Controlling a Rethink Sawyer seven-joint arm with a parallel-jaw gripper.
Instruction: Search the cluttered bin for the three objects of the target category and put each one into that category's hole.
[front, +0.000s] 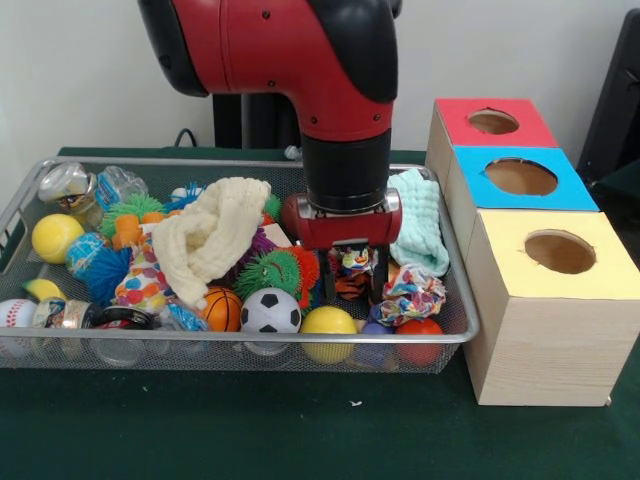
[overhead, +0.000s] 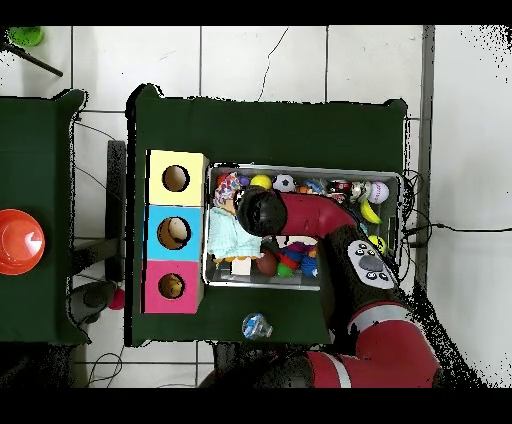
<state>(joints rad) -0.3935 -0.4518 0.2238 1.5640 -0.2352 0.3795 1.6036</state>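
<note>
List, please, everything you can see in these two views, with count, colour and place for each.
wire bin: one, silver, on the green table.
sorting boxes: three, tops red, blue, yellow, each with a round hole, beside the bin.
balls: soccer ball, basketball, yellow ball, at the bin's front edge.
cloths: cream mid-bin; mint at the box end.
spiky toys: green, blue, mid-bin.
orange disc: one, on the side table.
gripper: one, black, down in the bin around a patterned cloth; closure unclear.

Front cam close, overhead far; shared bin (front: 455, 250) (overhead: 305, 284).
</note>
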